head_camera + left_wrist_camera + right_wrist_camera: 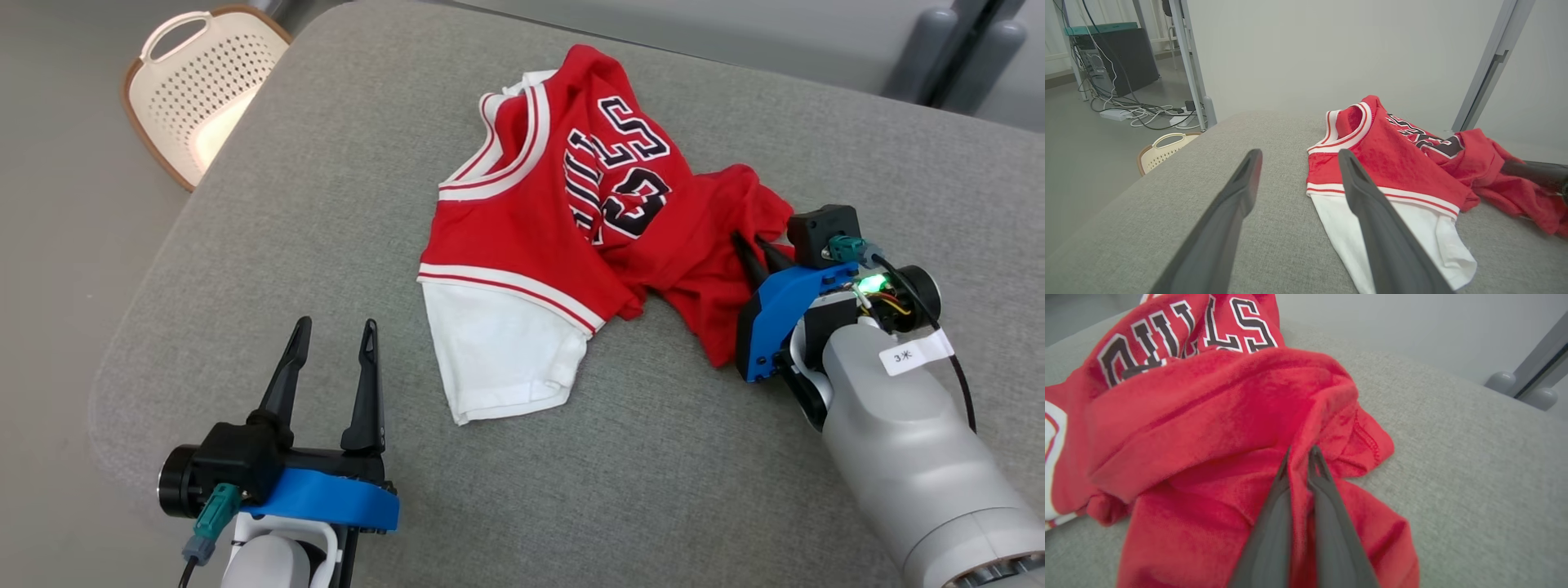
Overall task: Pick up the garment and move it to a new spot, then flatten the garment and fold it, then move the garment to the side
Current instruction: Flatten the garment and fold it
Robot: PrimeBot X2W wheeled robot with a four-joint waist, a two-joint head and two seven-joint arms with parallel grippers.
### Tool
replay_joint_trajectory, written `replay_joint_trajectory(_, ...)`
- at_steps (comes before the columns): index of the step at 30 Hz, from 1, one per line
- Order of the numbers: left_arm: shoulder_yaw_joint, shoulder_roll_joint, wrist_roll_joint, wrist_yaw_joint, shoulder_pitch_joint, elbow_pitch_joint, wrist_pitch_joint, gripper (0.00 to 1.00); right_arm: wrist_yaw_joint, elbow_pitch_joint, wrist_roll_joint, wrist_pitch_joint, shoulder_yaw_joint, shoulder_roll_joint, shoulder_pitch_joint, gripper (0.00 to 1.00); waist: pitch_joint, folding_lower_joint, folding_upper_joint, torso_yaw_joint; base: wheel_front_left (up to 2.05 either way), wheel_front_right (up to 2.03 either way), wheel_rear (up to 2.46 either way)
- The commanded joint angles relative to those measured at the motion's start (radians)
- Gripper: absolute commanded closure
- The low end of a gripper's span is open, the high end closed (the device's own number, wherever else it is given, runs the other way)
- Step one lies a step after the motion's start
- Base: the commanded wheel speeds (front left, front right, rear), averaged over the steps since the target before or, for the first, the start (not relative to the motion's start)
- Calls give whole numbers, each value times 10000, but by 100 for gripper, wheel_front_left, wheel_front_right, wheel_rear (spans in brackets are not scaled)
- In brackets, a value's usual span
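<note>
At the right claw [1299,451]: closed tight on a raised fold of red cloth, with one thin ridge pinched between the two fingers, toward the right side of the grey cushion [326,204]. At the left claw [336,327]: spread wide with nothing inside, over the front-left part of the cushion, apart from the cloth.

Around the pinched fold: the basketball jersey [522,237], lying crumpled across the middle of the cushion, not yet lifted. Red with white trim, with black letters and a number facing up, and with a white part [498,359] sticking out toward the cushion's front.

Judged light, soft and fully limp: no shape of its own, likely to hang long once raised by one end. Probably a smooth knit, so a little slippery; safer to pinch a stitched edge than a loose middle layer. For flattening, better to hold at the hem corners or the shoulder straps, one per claw.

Counted: one jersey, two claws, one perforated laundry basket [196,90] on the floor beyond the cushion's far-left corner.
</note>
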Motion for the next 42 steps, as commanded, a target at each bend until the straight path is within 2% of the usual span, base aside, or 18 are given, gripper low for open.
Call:
replay_joint_trajectory(1, 1, -5, 3, 36, -155, -5, -26, 0, 2, 22, 97, -127, 20, -4, -139, 100, -36, -1, 0, -95, 0, 0, 0)
replay_joint_trajectory(7, 151, -1, 95, 18, 17, 30, -26, 0, 2, -678, 292, -658, 342, -43, 405, 100, -422, -1, 0, -740, 0, 0, 0)
replay_joint_trajectory(10, 271, -3, 149, -2, 177, 45, -26, 0, 2, -1973, 474, -680, 603, -165, 1024, 100, -692, -1, 0, -1214, 0, 0, 0)
replay_joint_trajectory(19, 499, 0, 359, -8, 709, 8, -26, 0, 2, -6157, 882, -684, 1330, -933, 4681, 100, -1441, -1, 0, -2472, 0, 0, 0)
replay_joint_trajectory(24, 599, 0, 432, -34, 955, -43, -26, 0, 2, -7623, 978, -686, 1000, -1106, 6656, 100, -1629, -1, 0, -2929, 0, 0, 0)
replay_joint_trajectory(30, 672, 0, 436, -46, 1128, -79, -26, 0, 2, -8607, 869, -683, 615, -806, 8461, 100, -1736, -1, 0, -3256, 0, 0, 0)
replay_joint_trajectory(31, 662, 0, 433, -57, 1137, -74, -26, 0, 2, -8710, 851, -683, 547, -747, 8613, 63, -1736, -1, 0, -3289, 0, 0, 0)
replay_joint_trajectory(32, 663, 0, 439, -68, 1145, -73, -26, 0, 2, -8768, 809, -682, 520, -691, 8741, 9, -1738, -1, 0, -3329, 0, 0, 0)
replay_joint_trajectory(33, 659, 0, 450, -78, 1151, -66, -26, 0, 2, -8842, 827, -684, 473, -606, 8842, 0, -1741, -1, 0, -3359, 0, 0, 0)
replay_joint_trajectory(37, 698, 0, 503, -113, 1188, -50, -26, 0, 2, -9263, 783, -684, 301, -450, 8974, 0, -1776, -1, 0, -3457, 0, 0, 0)
replay_joint_trajectory(42, 687, -1, 543, -125, 1142, -28, -26, 0, 2, -9775, 685, -684, -38, -606, 8720, 0, -1820, -1, 0, -3439, 0, 0, 0)
